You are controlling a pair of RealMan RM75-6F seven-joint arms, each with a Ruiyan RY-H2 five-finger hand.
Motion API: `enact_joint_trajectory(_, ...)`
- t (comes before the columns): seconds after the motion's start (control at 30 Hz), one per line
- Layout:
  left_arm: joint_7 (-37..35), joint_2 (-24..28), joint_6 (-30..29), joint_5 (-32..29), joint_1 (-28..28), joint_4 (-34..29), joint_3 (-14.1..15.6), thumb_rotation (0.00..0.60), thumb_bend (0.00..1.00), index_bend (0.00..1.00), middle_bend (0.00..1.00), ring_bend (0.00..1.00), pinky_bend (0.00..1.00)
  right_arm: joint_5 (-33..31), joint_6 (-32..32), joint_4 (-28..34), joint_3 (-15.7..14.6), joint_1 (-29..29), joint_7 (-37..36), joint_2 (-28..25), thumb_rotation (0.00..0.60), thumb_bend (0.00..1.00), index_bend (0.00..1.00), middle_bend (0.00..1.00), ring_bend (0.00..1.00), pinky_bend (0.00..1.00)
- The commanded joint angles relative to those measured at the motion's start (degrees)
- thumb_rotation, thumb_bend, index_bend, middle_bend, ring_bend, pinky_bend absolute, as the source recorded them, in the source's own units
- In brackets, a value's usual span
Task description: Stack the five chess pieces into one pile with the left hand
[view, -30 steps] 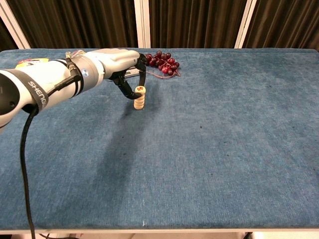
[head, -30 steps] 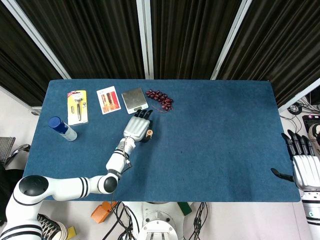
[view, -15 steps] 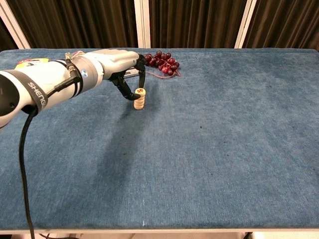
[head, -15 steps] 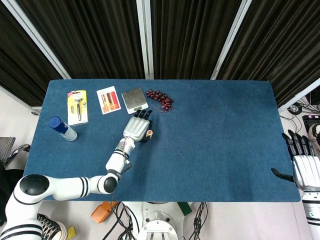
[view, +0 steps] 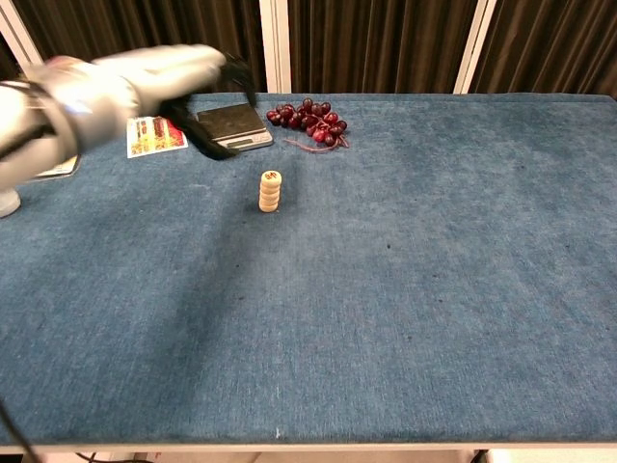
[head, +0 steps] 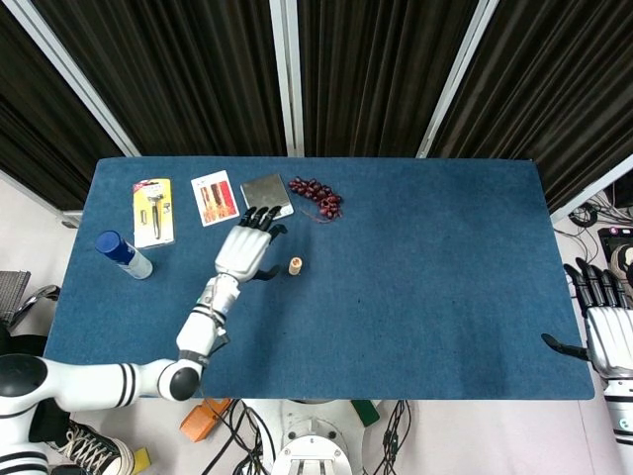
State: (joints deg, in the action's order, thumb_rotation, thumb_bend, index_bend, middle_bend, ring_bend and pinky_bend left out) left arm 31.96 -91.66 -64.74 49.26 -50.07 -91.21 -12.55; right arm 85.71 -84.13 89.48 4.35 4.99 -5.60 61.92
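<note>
The chess pieces (view: 270, 191) are standing as one upright pile of flat, round, pale wooden discs on the blue, felt-like table (head: 425, 277); the top disc is showing a red mark. The pile is sitting alone, a little in front of the scale, with nothing touching it.

The left hand (head: 244, 247), white-backed with dark fingers (head: 259, 214), is hovering to the left of the pile and apart from it. Its fingers are spreading loosely and holding nothing; in the chest view the hand (view: 193, 82) is blurred, so finer detail cannot be told. The right hand (head: 605, 332) is hovering at the table's far right edge, its dark fingers pointing up side by side and slightly apart, gripping nothing.

Behind the pile, a small square metal scale (head: 267, 195) is lying just beyond the left fingertips. A bunch of dark red grapes (head: 316, 196) is lying just right of the scale. A printed card (head: 214, 198), a yellow blister pack (head: 152, 211) and a blue-capped cylinder (head: 123, 253) standing upright are spreading out toward the left edge. Dark pleated curtains (head: 376, 69) are hanging behind the table.
</note>
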Motion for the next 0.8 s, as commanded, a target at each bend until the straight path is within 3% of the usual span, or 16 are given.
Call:
enact_joint_trajectory(0.03,-5.65,7.27,-10.86,12.63,8.95,-7.9,6.36,0.6,0.26,0.25,0.02,0.0,0.0,-0.14,0.29,-0.77,0.1,0.24,-0.75,0.08,0.6,0.06,0.0,0.0,0.0,0.02)
enact_joint_trajectory(0.17,-9.23,12.08,-20.16,20.46,16.46,-10.84,10.76,0.6,0.24,0.25,0.02,0.0,0.0,0.35,0.14,-1.04,0.16,0.46,-1.04,0.34,0.6,0.06,0.0,0.0,0.0,0.02)
enact_joint_trajectory(0.3,-12.83,16.29,-25.82,22.21,22.85,-11.02,13.03,0.6,0.24,0.25,0.02,0.0,0.0,0.95,0.52,-0.95,-0.12,0.74,-1.25,0.16,0.6,0.06,0.0,0.0,0.0,0.02)
enact_joint_trajectory(0.47,-19.11,20.4,-28.67,21.46,29.64,-8.31,15.03,0.6,0.24,0.21,0.02,0.0,0.0,2.01,0.78,-1.01,-0.49,1.07,-2.76,-0.28,0.6,0.06,0.0,0.0,0.0,0.02)
enact_joint_trajectory(0.63,-24.4,22.44,-27.66,22.61,34.71,-1.92,18.09,0.6,0.24,0.2,0.02,0.0,0.0,4.64,0.65,-0.92,-1.49,1.53,-3.87,-0.38,0.6,0.06,0.0,0.0,0.0,0.01)
enact_joint_trajectory(0.8,-29.04,23.07,-29.26,24.41,39.2,0.56,18.85,0.6,0.23,0.2,0.02,0.0,0.0,6.2,-0.01,-0.06,-2.29,1.42,-3.65,-0.17,0.6,0.06,0.0,0.0,0.0,0.0)
